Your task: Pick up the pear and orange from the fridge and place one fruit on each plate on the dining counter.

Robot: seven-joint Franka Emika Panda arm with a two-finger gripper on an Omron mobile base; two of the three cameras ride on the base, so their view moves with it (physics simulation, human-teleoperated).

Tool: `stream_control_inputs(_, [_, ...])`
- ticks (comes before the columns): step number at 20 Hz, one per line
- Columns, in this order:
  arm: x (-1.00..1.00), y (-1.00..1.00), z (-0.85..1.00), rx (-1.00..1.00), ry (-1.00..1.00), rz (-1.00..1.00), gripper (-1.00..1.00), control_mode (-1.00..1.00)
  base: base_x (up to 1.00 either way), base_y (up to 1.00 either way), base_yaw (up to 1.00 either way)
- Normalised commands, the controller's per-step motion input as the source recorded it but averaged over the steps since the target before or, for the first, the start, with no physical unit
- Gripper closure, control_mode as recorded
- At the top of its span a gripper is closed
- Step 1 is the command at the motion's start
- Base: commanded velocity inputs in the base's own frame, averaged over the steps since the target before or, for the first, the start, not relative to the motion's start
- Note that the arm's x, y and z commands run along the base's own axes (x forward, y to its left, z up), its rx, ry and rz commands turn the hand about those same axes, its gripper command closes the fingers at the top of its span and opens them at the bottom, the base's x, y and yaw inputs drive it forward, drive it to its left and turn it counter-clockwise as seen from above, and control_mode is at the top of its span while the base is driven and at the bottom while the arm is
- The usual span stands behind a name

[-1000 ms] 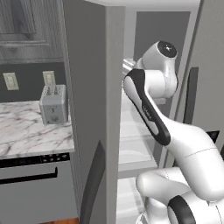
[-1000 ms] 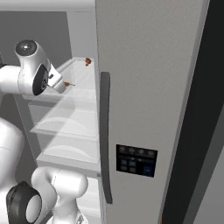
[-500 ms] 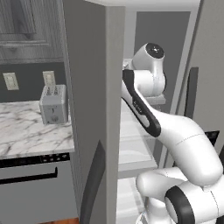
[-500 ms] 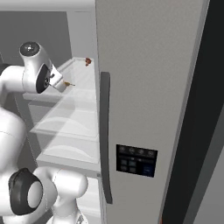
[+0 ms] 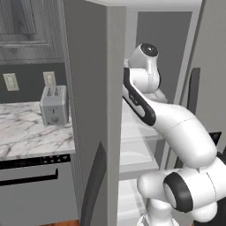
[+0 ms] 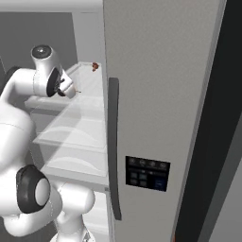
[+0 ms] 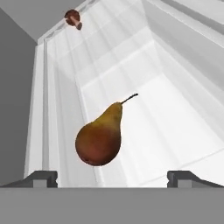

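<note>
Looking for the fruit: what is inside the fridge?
On a white shelf lies the pear, just ahead of the open gripper tips. A small reddish-brown thing sits farther back. The closed door hides the rest.

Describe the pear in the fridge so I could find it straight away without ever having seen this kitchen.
Start at the tall grey fridge and look at its white upper shelf, where the robot's open gripper points. The pear lies there, just ahead of the fingertips. It is reddish-brown with a narrow yellowish neck and thin stem, far larger in the hand view than the small dark item at the shelf's far corner.
</note>
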Motion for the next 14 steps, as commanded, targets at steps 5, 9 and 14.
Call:
stream_control_inputs(5, [0.31,0.09,-0.03,0.0,0.18,0.0,-1.0,-1.0,0.0,0.0,0.0])
stream_control_inputs(9, [0.25,0.03,-0.26,0.0,0.01,0.0,-1.0,-1.0,0.0,0.0,0.0])
stream_control_inputs(14, [0.24,0.06,-0.2,0.0,0.0,0.0,-1.0,-1.0,0.0,0.0,0.0])
